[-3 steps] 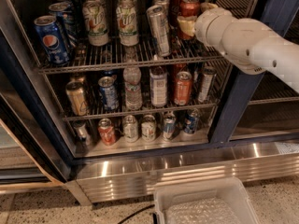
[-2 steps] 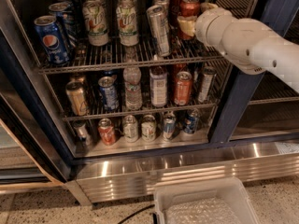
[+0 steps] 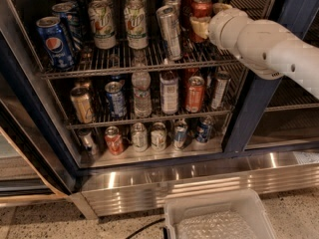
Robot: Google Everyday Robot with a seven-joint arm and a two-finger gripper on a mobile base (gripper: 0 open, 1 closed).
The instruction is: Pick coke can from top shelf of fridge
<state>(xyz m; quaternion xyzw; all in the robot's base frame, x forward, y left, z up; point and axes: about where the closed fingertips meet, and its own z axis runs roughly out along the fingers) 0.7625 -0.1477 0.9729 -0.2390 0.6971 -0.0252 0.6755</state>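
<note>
the pincer [image 3: 198, 27] is inside the fridge [image 3: 250, 114], at the right end of the top shelf [image 3: 124, 63], at the end of the white arm [image 3: 271, 48] that enters from the right. it sits at the lower front of the coke can [image 3: 202, 10]. it is part open; whether it touches the can cannot be told.

the coke can stands upright on the top shelf, right of centre, with more red cans behind it. just left of it a slim silver can [image 3: 169, 30] leans, top tilted left. further left stand two green-and-white cans [image 3: 135, 25] side by side, then a row of blue cans headed by a pepsi can [image 3: 54, 43] at the shelf's left front corner.

the middle shelf [image 3: 149, 119] carries upright cans and a clear bottle [image 3: 142, 91]; a red can [image 3: 195, 93] stands below the pincer. the lowest level holds a row of smaller cans [image 3: 158, 136].

the arm crosses the dark blue right frame post. open shelf room shows along the front rail between the pepsi can and the green-and-white cans. below the stainless-steel base [image 3: 199, 176], a white bin [image 3: 172, 215] on the floor holds clear, crinkled wrap.
</note>
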